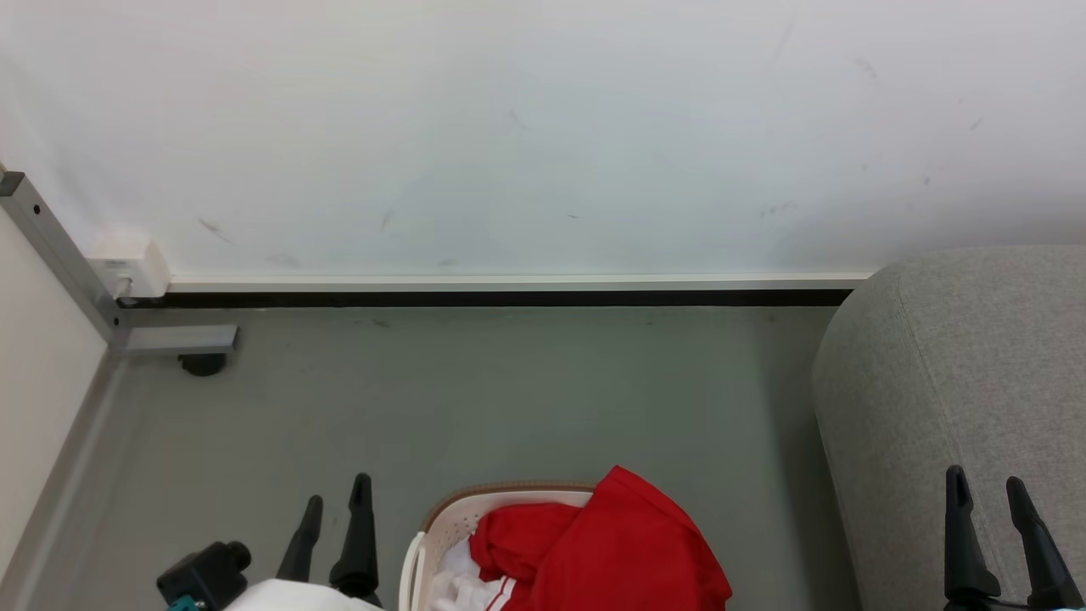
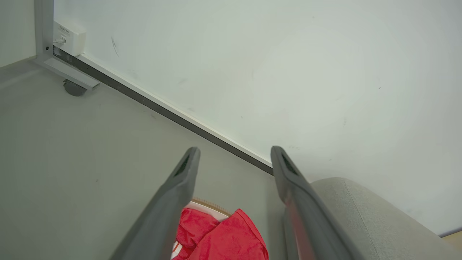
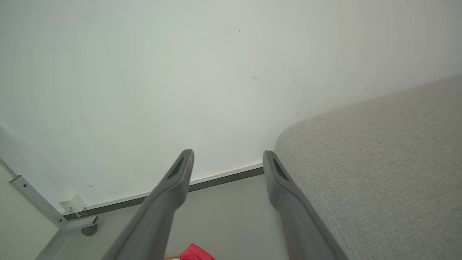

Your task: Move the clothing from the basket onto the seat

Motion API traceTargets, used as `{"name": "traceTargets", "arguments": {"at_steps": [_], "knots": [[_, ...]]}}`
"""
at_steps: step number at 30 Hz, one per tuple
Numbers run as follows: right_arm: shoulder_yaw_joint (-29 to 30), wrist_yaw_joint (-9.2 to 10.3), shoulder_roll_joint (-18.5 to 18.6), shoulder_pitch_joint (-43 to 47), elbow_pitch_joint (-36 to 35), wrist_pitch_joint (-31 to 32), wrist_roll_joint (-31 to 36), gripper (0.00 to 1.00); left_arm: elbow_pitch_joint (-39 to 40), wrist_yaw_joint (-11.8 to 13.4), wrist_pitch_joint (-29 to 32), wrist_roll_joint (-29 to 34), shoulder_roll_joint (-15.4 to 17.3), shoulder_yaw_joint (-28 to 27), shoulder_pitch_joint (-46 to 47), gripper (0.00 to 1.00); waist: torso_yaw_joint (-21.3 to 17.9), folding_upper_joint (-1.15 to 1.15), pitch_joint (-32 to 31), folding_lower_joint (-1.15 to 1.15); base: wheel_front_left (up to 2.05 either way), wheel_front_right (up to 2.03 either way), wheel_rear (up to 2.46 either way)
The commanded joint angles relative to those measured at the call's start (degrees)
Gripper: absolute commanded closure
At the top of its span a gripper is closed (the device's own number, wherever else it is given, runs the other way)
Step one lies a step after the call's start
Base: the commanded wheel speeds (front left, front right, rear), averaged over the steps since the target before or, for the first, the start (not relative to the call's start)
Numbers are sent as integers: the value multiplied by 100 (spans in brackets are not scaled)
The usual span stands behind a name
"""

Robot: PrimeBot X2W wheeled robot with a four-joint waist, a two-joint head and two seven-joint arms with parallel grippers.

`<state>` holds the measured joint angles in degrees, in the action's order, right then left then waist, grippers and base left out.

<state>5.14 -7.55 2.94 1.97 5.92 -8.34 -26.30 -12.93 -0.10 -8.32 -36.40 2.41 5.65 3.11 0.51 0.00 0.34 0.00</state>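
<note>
Red clothing in cream basket

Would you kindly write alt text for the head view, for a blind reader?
A red garment spills over a cream laundry basket on a grey floor, between the open left gripper and right gripper. A grey sofa stands at right, by a white wall.

Clothing in basket, seat to its right, wall behind.
</note>
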Motion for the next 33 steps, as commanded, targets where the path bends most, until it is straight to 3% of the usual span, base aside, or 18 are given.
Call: {"name": "traceTargets", "arguments": {"at_steps": [1,33], "knots": [[-7,7,53,19,-80,-54,160,0,56,19,-56,132,49,4,-3,0,0,0,-3,0,0,0,0],[20,10,31,198,-254,-466,1844,0,102,210,-469,1757,63,242,-117,0,14,0,0,0,0,0,0]]}}
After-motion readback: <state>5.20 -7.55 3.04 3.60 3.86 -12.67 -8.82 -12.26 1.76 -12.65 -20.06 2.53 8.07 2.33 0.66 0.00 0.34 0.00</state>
